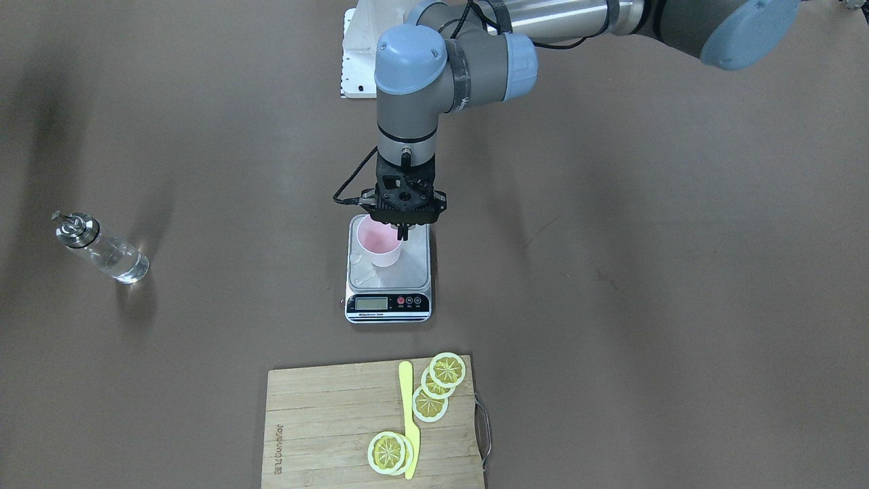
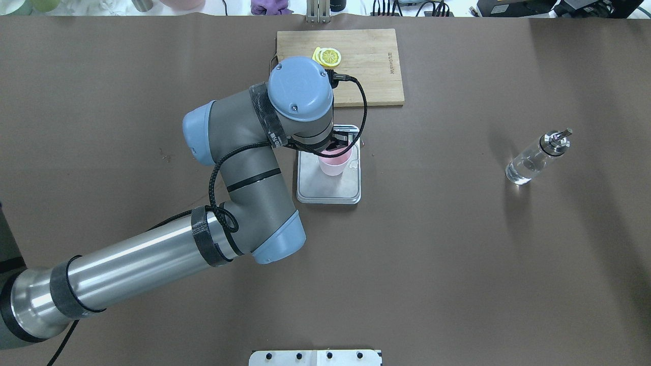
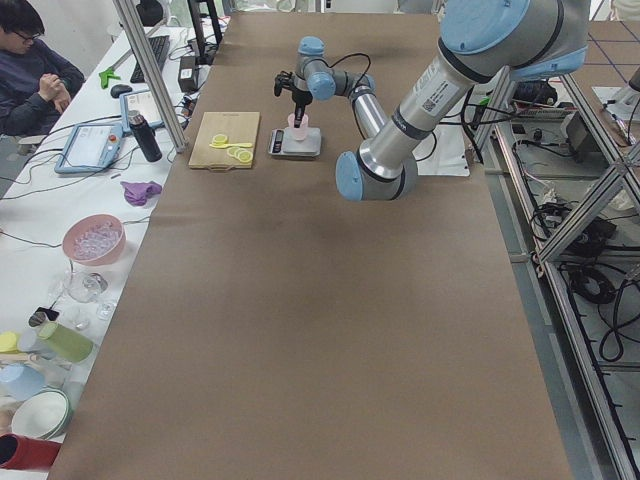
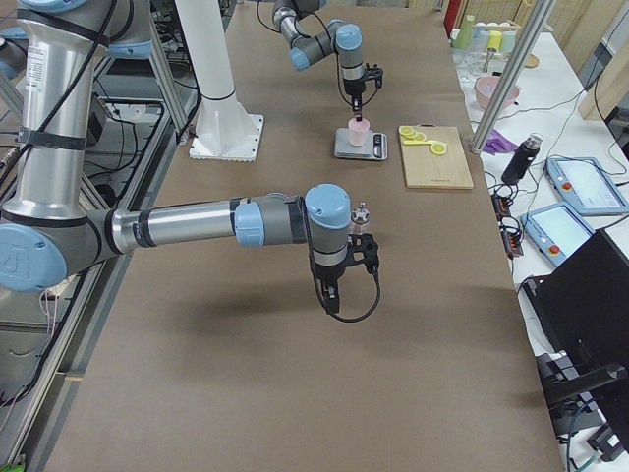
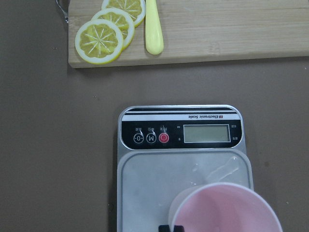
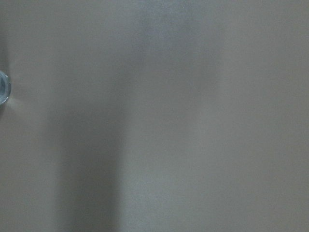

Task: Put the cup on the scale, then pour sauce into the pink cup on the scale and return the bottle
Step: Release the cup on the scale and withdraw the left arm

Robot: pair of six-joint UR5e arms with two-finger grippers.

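Note:
The pale pink cup (image 1: 380, 246) (image 2: 334, 163) (image 5: 227, 210) stands upright on the steel plate of the scale (image 1: 400, 275) (image 2: 330, 189) (image 5: 154, 183), toward the plate's robot side. My left gripper (image 1: 403, 234) points straight down over it, its fingers pinched on the cup's rim. The clear glass bottle (image 1: 102, 248) (image 2: 534, 158), holding clear sauce, stands alone on the table well off to my right. My right gripper (image 4: 334, 295) hangs low over the table close to the bottle; it shows only in the exterior right view, so I cannot tell its state.
A bamboo cutting board (image 1: 326, 421) (image 2: 366, 76) with lemon slices (image 1: 441, 380) and a yellow knife (image 1: 408, 414) lies beyond the scale. The white base plate (image 1: 356, 61) is at the robot's side. A person (image 3: 30, 70) sits at the cluttered side table.

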